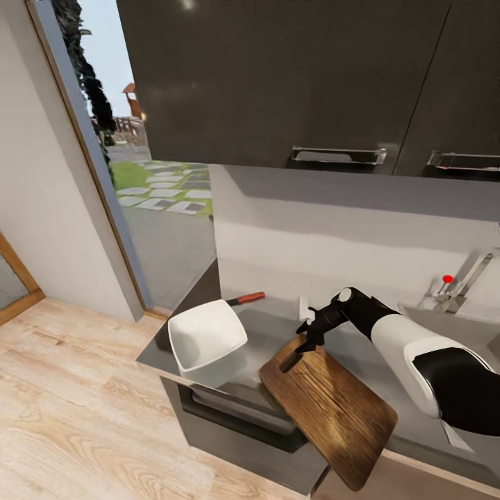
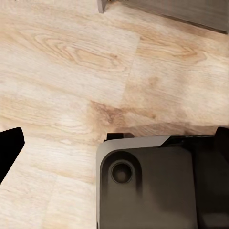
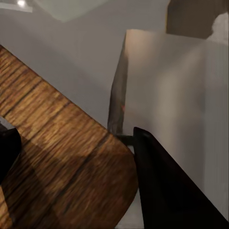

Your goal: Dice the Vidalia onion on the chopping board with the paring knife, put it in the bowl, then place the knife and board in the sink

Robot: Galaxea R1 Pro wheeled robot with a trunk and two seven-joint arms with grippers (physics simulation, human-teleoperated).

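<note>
- Grey counter [image 1: 267,333] bears bowl [image 1: 207,340] and paring knife [image 1: 244,299].
- Right pincer [image 1: 305,344] grips chopping board [image 1: 330,410] at its handle end; left pincer's state cannot be told.
- Carry it level toward sink [image 1: 444,319], clear of the tap.

The right arm [image 1: 417,347] is reached forward and inward over the countertop [image 1: 278,333], elbow bent, wrist angled down. The right gripper [image 1: 305,345] is clamped on the handle end of the chopping board [image 1: 333,410], which is held tilted, its far end past the countertop's front edge. One dark finger [image 3: 167,191] is seen against the board's corner.
</note>
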